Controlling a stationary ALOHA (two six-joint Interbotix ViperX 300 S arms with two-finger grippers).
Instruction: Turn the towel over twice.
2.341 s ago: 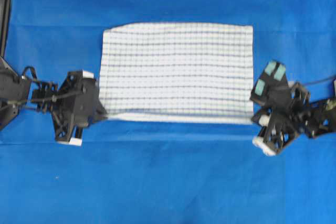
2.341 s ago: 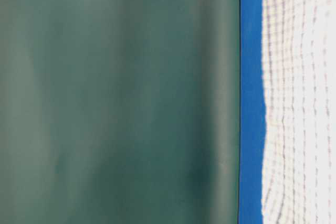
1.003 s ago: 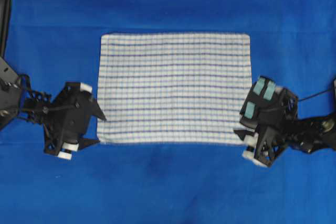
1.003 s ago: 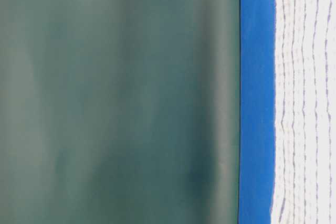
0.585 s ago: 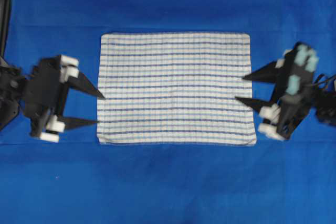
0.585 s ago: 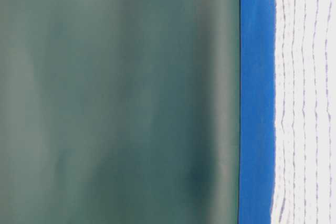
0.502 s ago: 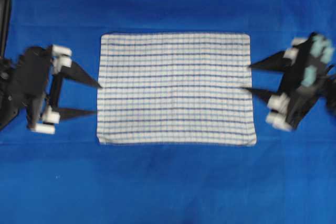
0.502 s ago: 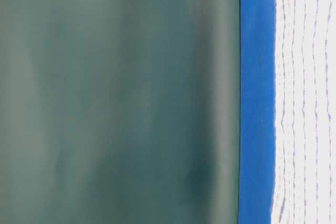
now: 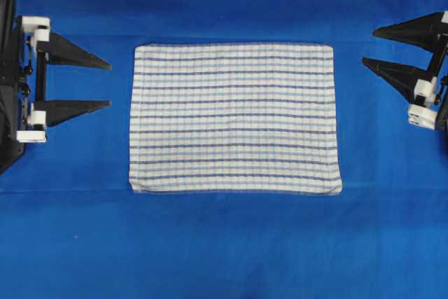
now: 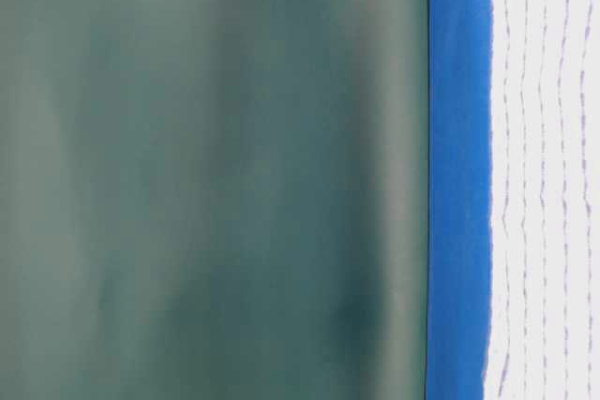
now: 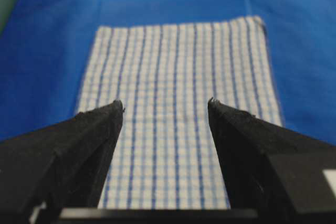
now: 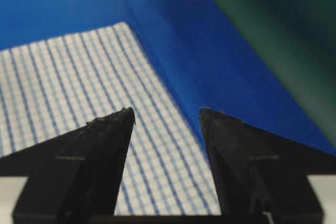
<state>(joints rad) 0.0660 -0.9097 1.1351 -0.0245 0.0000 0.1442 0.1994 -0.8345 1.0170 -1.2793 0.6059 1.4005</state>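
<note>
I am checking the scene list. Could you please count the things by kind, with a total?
Towel: 1
Blue sheet: 1
Grippers, left and right, both open and apart from the towel: 2
Total: 4

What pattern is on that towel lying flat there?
White with blue horizontal stripes and a faint check, clearest on the towel in the overhead view.

Blue-striped white towel point(image 9: 235, 117), flat and spread, central on blue sheet point(image 9: 224, 243)
</note>
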